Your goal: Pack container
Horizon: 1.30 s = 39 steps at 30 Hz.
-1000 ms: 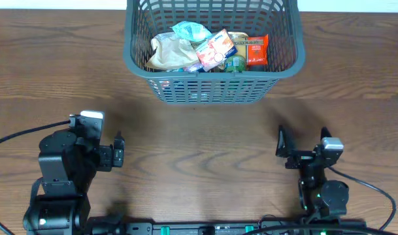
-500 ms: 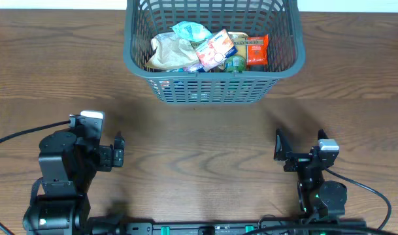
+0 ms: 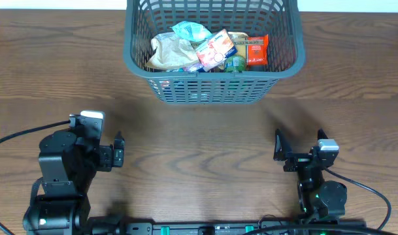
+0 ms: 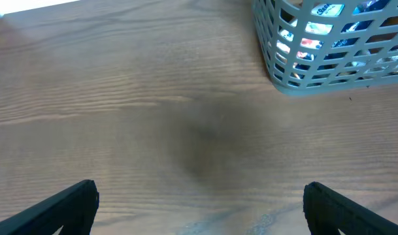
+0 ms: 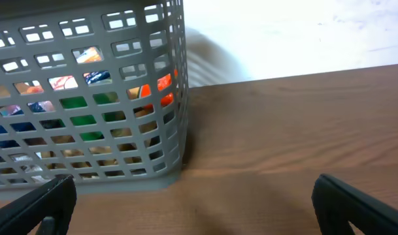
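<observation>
The grey lattice container stands at the back middle of the table. It holds several packets: a beige bag, a pale blue wrapper, a white and orange pack and a red pack. It also shows in the left wrist view and the right wrist view. My left gripper is open and empty near the front left, far from the container; its fingers frame bare wood. My right gripper is open and empty near the front right, over bare wood.
The wooden table runs between the arms and the container. Black cables trail from both arms near the grippers. A white wall shows behind the table in the right wrist view.
My right arm has drawn back a little toward the front edge. The left arm and the container's contents have not moved.
</observation>
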### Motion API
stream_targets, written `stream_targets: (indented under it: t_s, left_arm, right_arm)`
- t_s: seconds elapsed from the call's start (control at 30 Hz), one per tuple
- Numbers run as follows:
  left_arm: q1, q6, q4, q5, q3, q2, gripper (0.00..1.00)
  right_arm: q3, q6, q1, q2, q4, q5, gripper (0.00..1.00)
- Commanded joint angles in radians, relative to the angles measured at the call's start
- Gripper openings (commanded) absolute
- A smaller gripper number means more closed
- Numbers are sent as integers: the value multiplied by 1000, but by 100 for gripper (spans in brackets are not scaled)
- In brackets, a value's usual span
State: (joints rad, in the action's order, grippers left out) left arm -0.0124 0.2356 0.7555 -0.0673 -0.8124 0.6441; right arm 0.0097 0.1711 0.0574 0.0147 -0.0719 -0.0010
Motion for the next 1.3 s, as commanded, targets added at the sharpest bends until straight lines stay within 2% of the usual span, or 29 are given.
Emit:
stream_targets:
  t_s: [0.0, 0.6, 0.8, 0.9, 1.03, 1.27]
  left_arm:
    - [-4, -6, -1, 11, -1, -3, 99]
    - [-4, -5, 8, 17, -1, -10, 99]
    - [9, -13, 213, -37, 6, -182, 98]
    - [15, -14, 246, -89, 39, -295, 99]
    - [17, -43, 158, -105, 160, -425, 99]
    - [32, -126, -246, -105, 471, -566, 99]
  right_arm:
    - [-4, -7, 2, -10, -3, -6, 99]
    - [-4, -7, 2, -10, -3, -6, 99]
    - [-4, -7, 2, -10, -3, -6, 99]
    - [-4, -7, 2, -10, -3, -6, 99]
    - [-4, -7, 2, -10, -3, -6, 99]
    - [-4, -7, 2, -10, -3, -6, 99]
